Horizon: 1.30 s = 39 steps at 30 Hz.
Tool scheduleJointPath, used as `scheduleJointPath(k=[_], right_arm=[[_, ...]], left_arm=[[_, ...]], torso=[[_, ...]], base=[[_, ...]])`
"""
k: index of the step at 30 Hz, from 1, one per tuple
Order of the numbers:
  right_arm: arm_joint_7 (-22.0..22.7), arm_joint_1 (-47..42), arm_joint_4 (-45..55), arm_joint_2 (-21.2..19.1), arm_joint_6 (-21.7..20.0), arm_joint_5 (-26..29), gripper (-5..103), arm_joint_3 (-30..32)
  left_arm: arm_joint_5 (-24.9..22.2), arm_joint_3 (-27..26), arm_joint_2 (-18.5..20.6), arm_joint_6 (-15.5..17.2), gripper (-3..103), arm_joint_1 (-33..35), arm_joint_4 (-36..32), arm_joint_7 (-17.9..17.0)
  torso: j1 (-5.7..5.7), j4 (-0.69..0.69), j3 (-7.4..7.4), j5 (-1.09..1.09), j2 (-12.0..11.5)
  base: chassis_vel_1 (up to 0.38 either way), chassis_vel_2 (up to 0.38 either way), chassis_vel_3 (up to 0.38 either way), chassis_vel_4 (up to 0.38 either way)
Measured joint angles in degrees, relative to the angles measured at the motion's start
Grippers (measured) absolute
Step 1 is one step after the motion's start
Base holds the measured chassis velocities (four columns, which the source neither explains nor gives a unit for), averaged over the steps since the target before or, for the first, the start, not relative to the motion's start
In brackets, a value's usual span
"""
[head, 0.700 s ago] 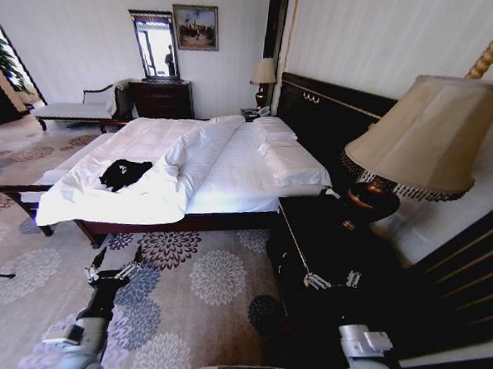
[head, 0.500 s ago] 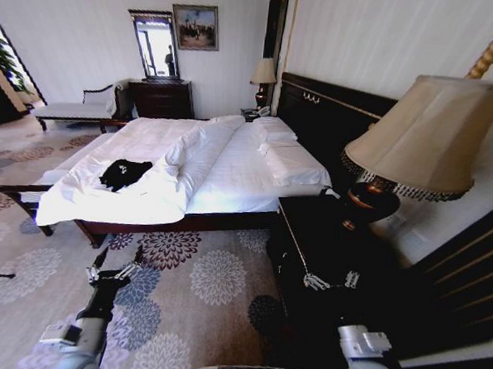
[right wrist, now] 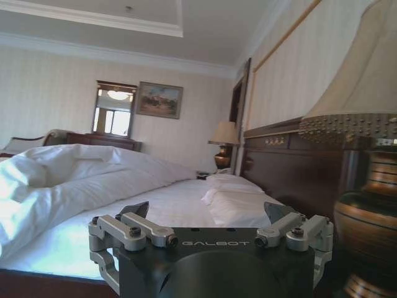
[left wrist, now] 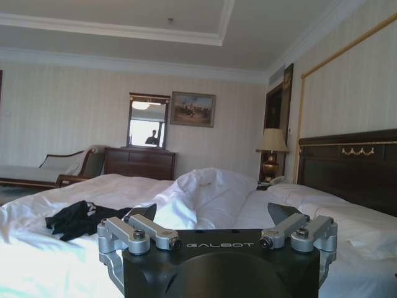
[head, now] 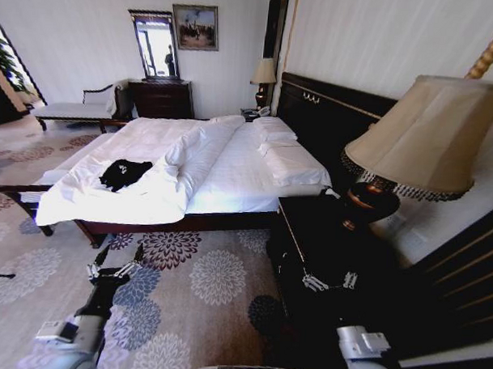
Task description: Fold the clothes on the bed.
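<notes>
The clothes (head: pixel 125 174), a crumpled black T-shirt, lie on the white duvet near the foot of the bed (head: pixel 231 172). In the left wrist view the clothes (left wrist: pixel 77 218) sit beyond my fingers on the bed (left wrist: pixel 205 189). My left gripper (head: pixel 114 269) hangs open and empty over the carpet, short of the bed's side rail. The same left gripper (left wrist: pixel 214 212) points at the bed. My right gripper (head: pixel 330 281) is open and empty by the dark nightstand. The right gripper (right wrist: pixel 206 210) faces the bed (right wrist: pixel 186 205) and its pillows.
A dark nightstand (head: pixel 326 236) with a large shaded lamp (head: pixel 426 134) stands close on my right. Flowered carpet (head: pixel 194 288) lies between me and the bed. A dresser with a mirror (head: pixel 160 96) and a chaise (head: pixel 79 107) stand at the far wall.
Both forearms have barely moved at the bottom of the head view. The grippers stay open and the T-shirt has not moved.
</notes>
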Motion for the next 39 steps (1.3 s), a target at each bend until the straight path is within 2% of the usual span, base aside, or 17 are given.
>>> scheduleJointPath(k=[8,19,23,27,39], right_arm=[[-1.1,-0.16,-0.05,0.46,1.02,-0.02,100,0.17],[-1.11,-0.06,0.56,0.09,0.95,1.16,100,0.54],[-0.97,-0.16,0.48,0.26,0.98,1.32,100,0.48],[-0.9,-0.12,0.38,0.54,0.98,1.17,100,0.11],[-0.75,-0.16,0.08,0.87,1.05,0.29,100,-0.3]], left_arm=[[1.76,0.49,-1.75,0.14,100,1.32,-1.85,-0.16],[2.09,-0.14,-0.61,0.66,100,0.66,-1.91,-0.35],[4.83,0.4,-2.91,0.26,100,0.5,-2.27,-1.18],[5.1,1.13,-4.47,0.39,100,0.6,-3.01,-1.28],[5.85,1.65,-5.11,0.81,100,0.65,-3.08,-1.58]], torso=[[-0.01,0.0,0.0,0.01,0.0],[0.0,0.01,0.01,0.0,0.0],[0.0,0.0,0.0,-0.01,0.0],[0.0,0.0,0.0,0.0,0.0],[0.0,0.0,0.0,0.0,-0.01]], base=[[0.0,0.0,0.0,0.0],[-0.081,0.09,0.093,-0.092],[-0.141,0.117,0.126,-0.143],[-0.14,0.13,0.118,-0.128],[-0.122,0.116,0.126,-0.12]])
